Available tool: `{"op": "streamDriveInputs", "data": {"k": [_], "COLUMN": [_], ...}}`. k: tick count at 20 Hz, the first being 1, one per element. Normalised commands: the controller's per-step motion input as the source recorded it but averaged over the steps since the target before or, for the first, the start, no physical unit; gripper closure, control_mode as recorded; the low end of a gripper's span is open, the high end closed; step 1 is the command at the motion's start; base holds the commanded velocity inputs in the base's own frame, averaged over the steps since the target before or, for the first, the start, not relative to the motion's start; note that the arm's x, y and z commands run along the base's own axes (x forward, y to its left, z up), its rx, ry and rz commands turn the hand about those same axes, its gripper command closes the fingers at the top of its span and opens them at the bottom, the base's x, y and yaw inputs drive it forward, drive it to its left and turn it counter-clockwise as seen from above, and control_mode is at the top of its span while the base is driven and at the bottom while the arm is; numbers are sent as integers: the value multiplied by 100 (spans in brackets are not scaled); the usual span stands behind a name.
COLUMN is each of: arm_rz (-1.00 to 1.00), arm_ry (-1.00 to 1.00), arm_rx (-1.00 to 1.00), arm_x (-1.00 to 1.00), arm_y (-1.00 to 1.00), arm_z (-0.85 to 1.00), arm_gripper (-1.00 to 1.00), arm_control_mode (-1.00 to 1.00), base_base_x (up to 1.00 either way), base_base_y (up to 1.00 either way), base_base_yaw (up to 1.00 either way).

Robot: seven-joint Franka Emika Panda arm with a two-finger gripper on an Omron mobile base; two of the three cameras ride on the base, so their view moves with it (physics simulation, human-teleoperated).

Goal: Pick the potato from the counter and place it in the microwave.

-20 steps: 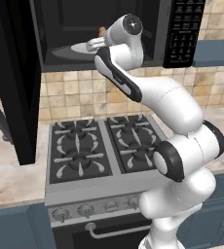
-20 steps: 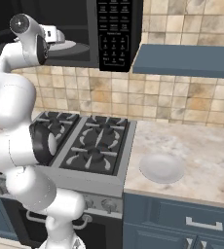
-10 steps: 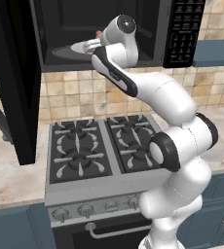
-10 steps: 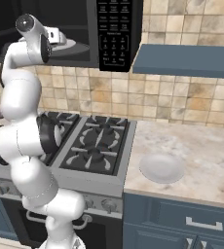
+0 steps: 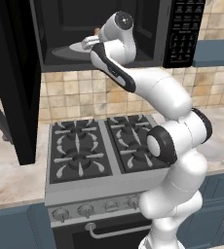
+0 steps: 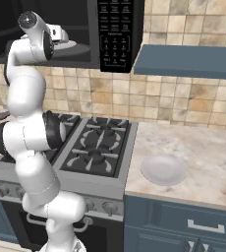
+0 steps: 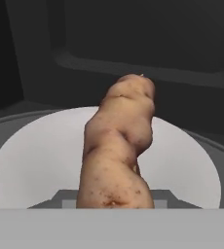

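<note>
My gripper (image 5: 90, 43) reaches into the open microwave (image 5: 182, 29) and is shut on the potato (image 5: 97, 32). Seen from the hand, the potato (image 7: 119, 146) is a long knobbly tan lump rising from the bottom edge, and the fingers show on either side of it. It hangs just over the white turntable plate (image 7: 31, 155), roughly above its middle, with the dark cavity wall behind. In the right base view the hand (image 6: 61, 35) sits inside the cavity above the turntable. The beige counter (image 6: 208, 157) lies to the right of the stove.
The black microwave door (image 5: 11, 82) hangs open on the left, reaching down beside the stove. The gas stove (image 5: 94, 146) is directly below the arm. A white plate (image 6: 162, 170) rests on the counter right of the stove. A blue shelf (image 6: 183, 61) juts from the tiled wall.
The hand has slid a little further left into the microwave cavity with the potato, and the upper arm has swung round behind it.
</note>
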Motion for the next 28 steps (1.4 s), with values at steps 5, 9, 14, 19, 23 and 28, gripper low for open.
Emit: {"op": "streamDriveInputs", "data": {"k": [5, 9, 14, 19, 23, 28], "arm_rz": [0, 0, 0, 0, 0, 0], "arm_ry": [1, 5, 5, 1, 0, 0], "arm_rx": [0, 0, 0, 0, 0, -2], "arm_x": [22, 27, 26, 15, 13, 3], "arm_y": [8, 17, 16, 6, 0, 0], "arm_z": [1, -1, -13, -5, 0, 0], "arm_gripper": [100, 100, 100, 100, 100, -100], "arm_control_mode": [-100, -100, -100, -100, -100, -100], "base_base_x": [0, 0, 0, 0, 0, 0], "base_base_y": [0, 0, 0, 0, 0, 0], "base_base_yaw": [0, 0, 0, 0, 0, 0]}}
